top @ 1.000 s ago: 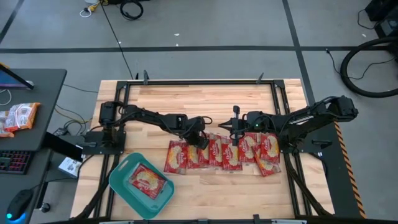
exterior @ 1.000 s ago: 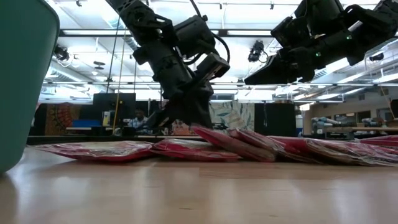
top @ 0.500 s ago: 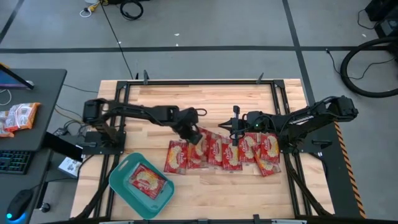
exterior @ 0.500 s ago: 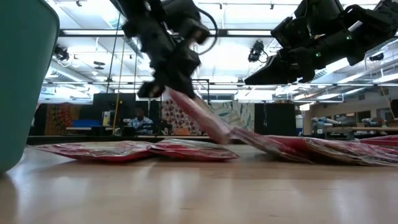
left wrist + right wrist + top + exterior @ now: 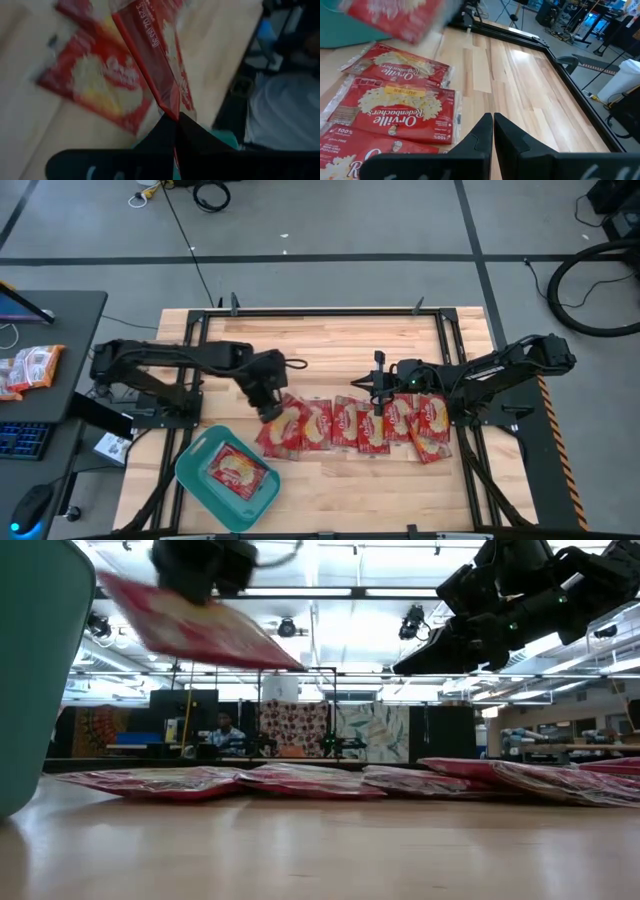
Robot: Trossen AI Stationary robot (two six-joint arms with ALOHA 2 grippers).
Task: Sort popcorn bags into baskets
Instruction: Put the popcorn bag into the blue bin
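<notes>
Held bag: a red popcorn bag [image 5: 195,628] hangs tilted in the air, clear of the table, pinched by one edge; in the high view it lies over the left end of the row.
Left gripper [image 5: 268,408]: fingers clamped on that bag's edge, as the left wrist view [image 5: 176,119] shows; arm stretched from its base at the table's 9 o'clock side toward the centre.
Change: one second ago this gripper was down at the row near the table's middle; since then it has lifted the bag and carried it toward 8 o'clock.
Row of bags [image 5: 375,423]: flat on the wooden table [image 5: 330,345], side by side and overlapping, from the centre toward 3 o'clock.
Teal basket [image 5: 196,479]: at 7 o'clock, one popcorn bag [image 5: 238,470] lying inside.
Right gripper [image 5: 380,385]: fingers closed on nothing, hovering above the row's right half; unmoved from a second ago.
Background: a person [image 5: 226,730] sits far behind the table.
</notes>
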